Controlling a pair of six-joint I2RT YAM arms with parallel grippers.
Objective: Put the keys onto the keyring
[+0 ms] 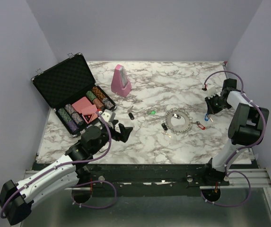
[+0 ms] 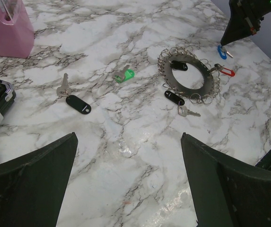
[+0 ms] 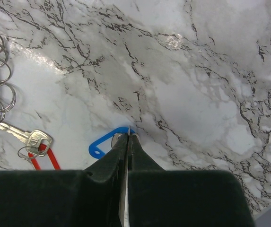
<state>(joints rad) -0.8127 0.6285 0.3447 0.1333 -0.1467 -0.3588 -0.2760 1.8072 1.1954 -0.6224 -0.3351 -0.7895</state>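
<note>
Apparently mid-pick: right end effector at the blue-tagged key

From above, the keyring lay right of centre on the marble tabletop, with loose keys scattered around it. In the left wrist view, the left end effector was spread wide and empty, well short of the ring. In the right wrist view, the fingers were nearly together at the blue tag; whether they gripped it could not be told. The next move probably called for lifting that key and threading it onto a loop.

The table is white marble veined in grey and black. The keyring is silvery. The key tags are blue, red, green and black. The metronome is pink and the case at far left is black, holding striped chips.
</note>
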